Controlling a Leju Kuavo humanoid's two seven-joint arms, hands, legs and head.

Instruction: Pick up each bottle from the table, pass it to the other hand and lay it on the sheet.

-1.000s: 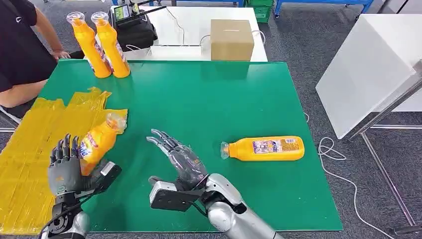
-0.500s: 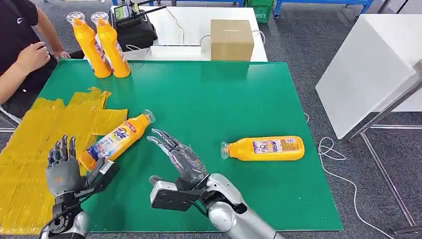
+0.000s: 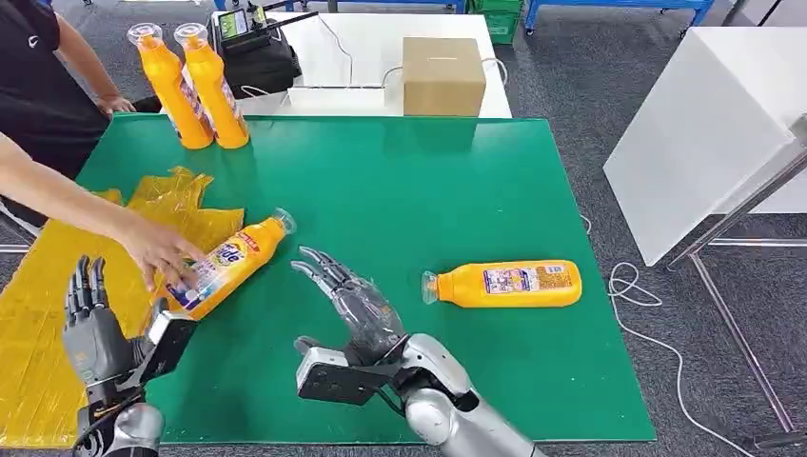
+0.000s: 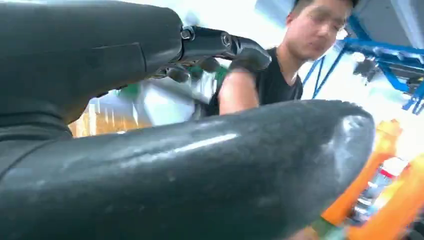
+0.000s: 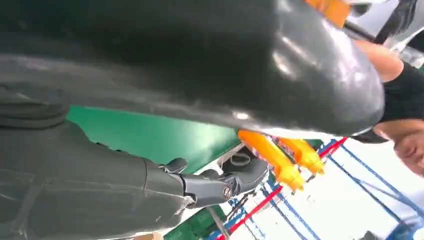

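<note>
Head view: 1 orange bottle is seen lying partly on the yellow sheet, a person's hand resting on it, while another bottle lies on the green surface and 2 upright bottles are left at its far corner, so most of the task is judged undone; the left hand and right hand are held open, empty. Left wrist view: blurred orange bottles are glimpsed past the thumb. Right wrist view: 2 orange bottles are seen beyond the green surface's edge.
</note>
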